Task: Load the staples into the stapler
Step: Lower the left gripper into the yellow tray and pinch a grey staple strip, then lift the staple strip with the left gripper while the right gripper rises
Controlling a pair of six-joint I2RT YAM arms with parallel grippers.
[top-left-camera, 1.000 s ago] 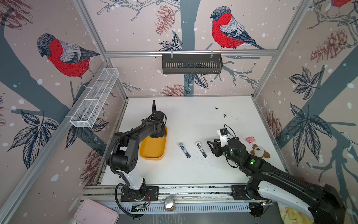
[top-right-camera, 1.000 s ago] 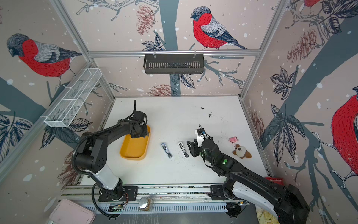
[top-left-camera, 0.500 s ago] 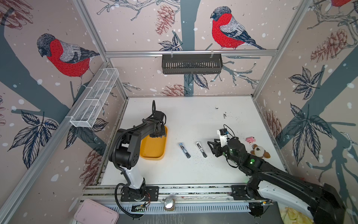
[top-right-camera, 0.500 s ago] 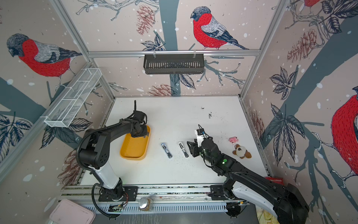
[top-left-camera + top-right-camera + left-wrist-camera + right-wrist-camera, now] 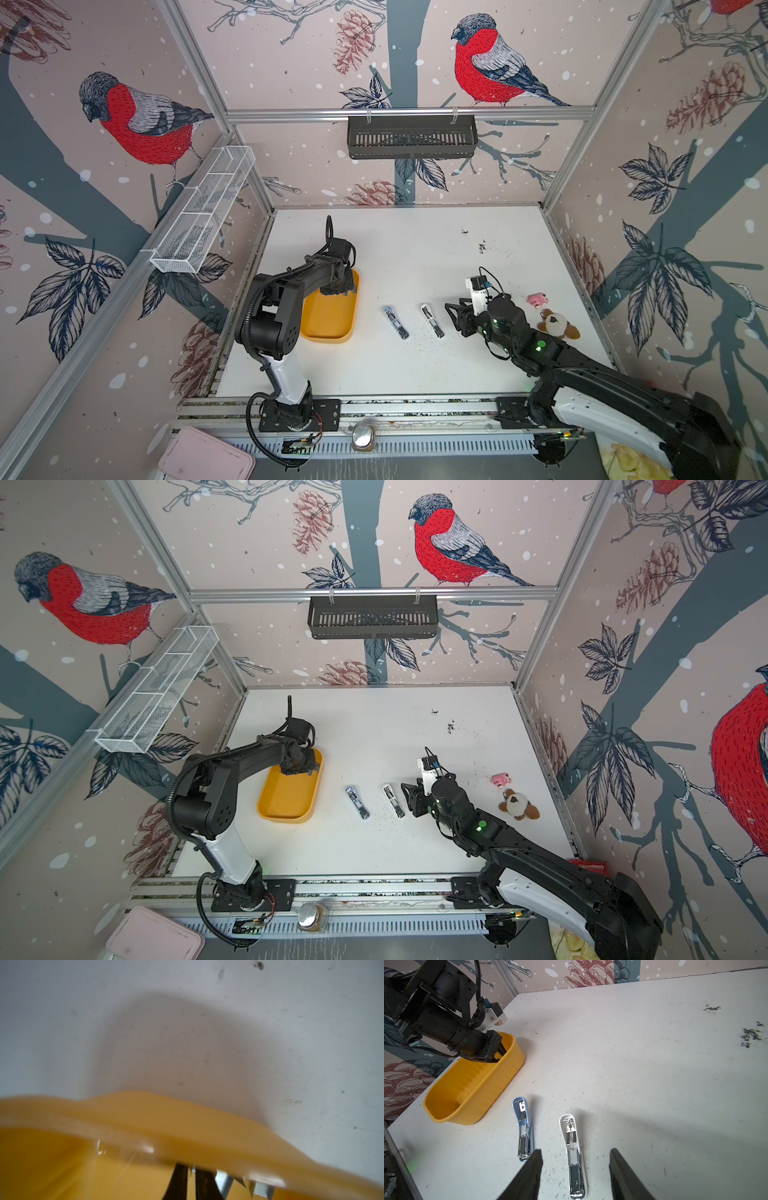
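Two staplers lie opened flat: blue stapler (image 5: pixel 524 1130) and white stapler (image 5: pixel 573 1159), with the right gripper (image 5: pixel 575 1151) spread apart over the white one. Farther back, the left gripper (image 5: pixel 191 1169) is pinched together inside the yellow tray (image 5: pixel 500 1084) beside the staples (image 5: pixel 223 1181), possibly nipping one.

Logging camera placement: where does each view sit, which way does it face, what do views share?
Both top views: high above the front, looking down on the table; left arm, right arm show, left end effector in the tray.
Left wrist: above and just outside the tray, facing down on its rim and the table beside it; own fingers beside staples.
Right wrist: above the white stapler, facing blue stapler, tray, left arm; right end effector open.
Shared: all four show the tray.
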